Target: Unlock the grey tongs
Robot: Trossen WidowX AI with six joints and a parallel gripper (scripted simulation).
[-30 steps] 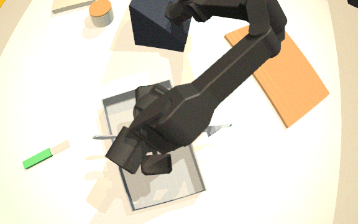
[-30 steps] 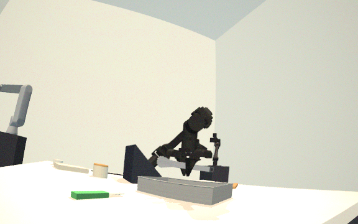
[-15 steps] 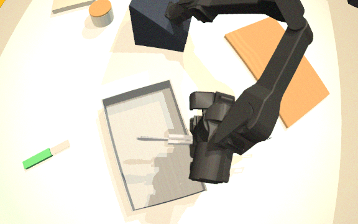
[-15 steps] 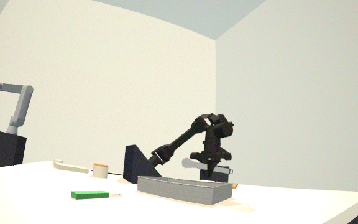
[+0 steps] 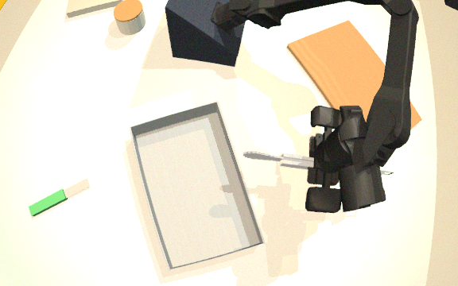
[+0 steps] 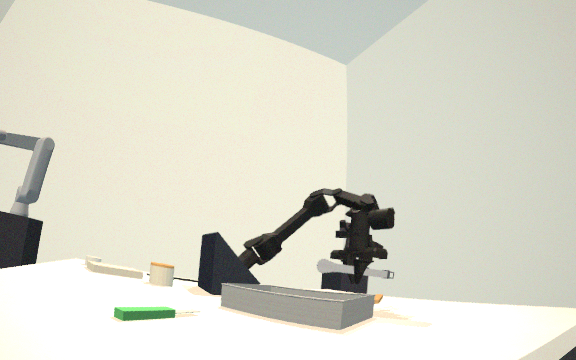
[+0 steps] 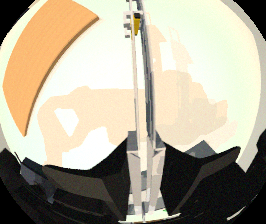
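My gripper is shut on the grey tongs near their middle. It holds them level in the air, right of the grey roasting tin and above the white table. The tongs' arms lie close together. The orange wooden board lies behind the gripper at the right; the arm covers part of it.
A green-handled tool lies left of the tin. A round tub with an orange lid and a pale bar stand at the back left. The arm's dark base block is at the back.
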